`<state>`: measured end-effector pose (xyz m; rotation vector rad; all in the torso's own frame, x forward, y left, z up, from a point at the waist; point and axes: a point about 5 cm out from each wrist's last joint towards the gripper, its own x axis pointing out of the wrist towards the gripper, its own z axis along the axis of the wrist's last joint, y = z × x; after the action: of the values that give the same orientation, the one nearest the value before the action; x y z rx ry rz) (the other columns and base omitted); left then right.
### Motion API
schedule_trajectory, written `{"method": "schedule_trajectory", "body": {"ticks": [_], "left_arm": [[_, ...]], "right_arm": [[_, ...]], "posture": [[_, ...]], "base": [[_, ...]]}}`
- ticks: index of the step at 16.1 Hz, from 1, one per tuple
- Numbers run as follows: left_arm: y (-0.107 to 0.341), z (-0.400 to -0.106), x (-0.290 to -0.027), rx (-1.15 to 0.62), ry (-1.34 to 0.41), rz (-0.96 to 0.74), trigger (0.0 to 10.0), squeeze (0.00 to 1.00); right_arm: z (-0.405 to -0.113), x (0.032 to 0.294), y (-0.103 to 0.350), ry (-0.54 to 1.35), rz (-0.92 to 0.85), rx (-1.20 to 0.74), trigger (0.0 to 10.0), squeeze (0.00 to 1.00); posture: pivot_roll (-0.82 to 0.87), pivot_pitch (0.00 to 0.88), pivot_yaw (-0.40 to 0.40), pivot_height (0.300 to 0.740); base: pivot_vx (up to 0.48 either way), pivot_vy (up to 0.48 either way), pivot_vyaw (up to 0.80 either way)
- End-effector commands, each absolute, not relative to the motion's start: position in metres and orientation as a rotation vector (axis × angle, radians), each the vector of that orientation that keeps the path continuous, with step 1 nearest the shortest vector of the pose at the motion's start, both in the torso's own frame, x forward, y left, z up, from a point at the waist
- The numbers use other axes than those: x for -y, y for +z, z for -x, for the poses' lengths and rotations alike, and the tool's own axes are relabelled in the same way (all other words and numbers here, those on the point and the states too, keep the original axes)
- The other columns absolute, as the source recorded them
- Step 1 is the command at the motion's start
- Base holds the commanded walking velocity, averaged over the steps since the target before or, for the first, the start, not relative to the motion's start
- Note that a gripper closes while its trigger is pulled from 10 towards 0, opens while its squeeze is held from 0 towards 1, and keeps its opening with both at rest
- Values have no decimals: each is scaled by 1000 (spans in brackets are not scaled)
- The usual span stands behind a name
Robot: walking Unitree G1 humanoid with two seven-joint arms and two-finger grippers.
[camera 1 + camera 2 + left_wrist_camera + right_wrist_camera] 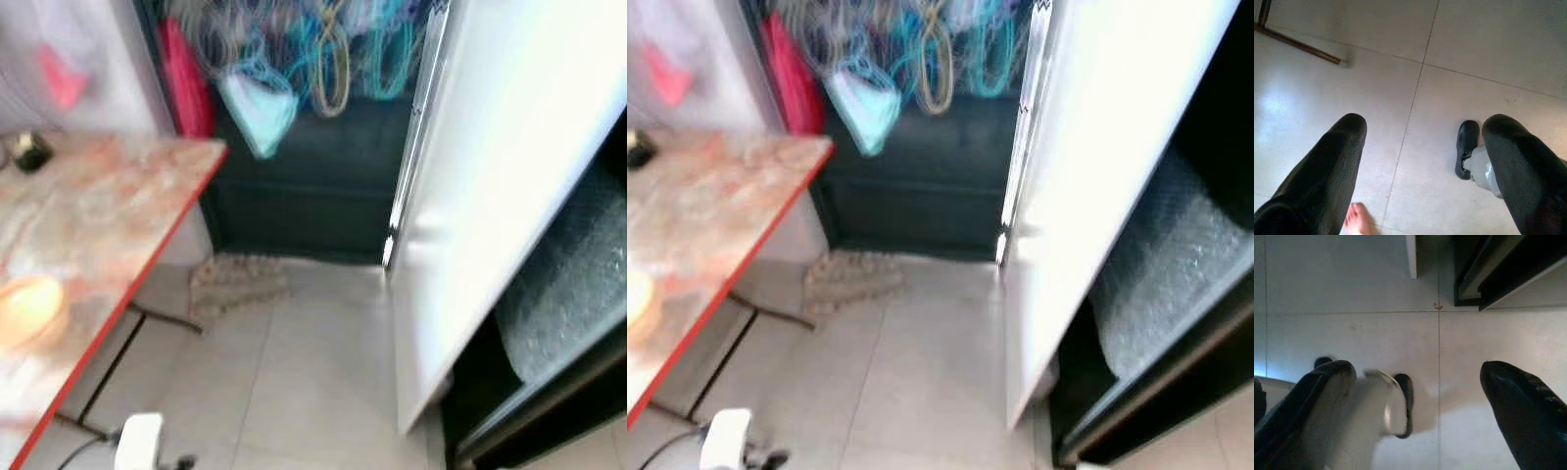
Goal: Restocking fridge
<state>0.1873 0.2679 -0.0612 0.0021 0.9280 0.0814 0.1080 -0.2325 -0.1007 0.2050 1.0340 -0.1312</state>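
The fridge stands at the right with its white door (pixel 490 196) swung open toward me. Inside the dark cabinet lies a grey, bubbly-looking lining on a shelf (pixel 568 284). On the marble-patterned table (pixel 108 196) at the left rest a blurred orange round thing (pixel 29 308) and a small dark object (pixel 29 152). My left gripper (pixel 1425 125) hangs open over the tiled floor, holding nothing. My right gripper (pixel 1415 368) is open too, above the floor near the fridge base (pixel 1488 274).
Coloured hangers (pixel 323 49) and a red item (pixel 186 83) hang over a dark cabinet at the back. A small mat (pixel 238 279) lies on the floor before it. A person's bare toes (pixel 1357 219) are below my left gripper. The table's leg (pixel 1298 44) crosses the tiles.
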Motion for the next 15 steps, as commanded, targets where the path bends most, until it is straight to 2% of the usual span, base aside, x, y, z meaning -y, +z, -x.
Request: {"method": "schedule_trajectory", "body": {"ticks": [1,10,15], "left_arm": [[-63,-186,-267,-936,82,10,10000,0],[-64,-184,-266,-937,84,15,10000,0],[-63,-185,-266,-924,91,17,10000,0]], "right_arm": [[-101,237,-102,-148,-198,-1053,10000,0],[-100,238,-101,-130,-182,-1053,10000,0],[-100,239,-101,-134,-179,-1052,10000,0]], "posture": [[-3,22,-2,740],[-4,11,-6,740],[4,31,-4,740]], "base": [[0,0,581],[0,0,776],[0,0,100]]}}
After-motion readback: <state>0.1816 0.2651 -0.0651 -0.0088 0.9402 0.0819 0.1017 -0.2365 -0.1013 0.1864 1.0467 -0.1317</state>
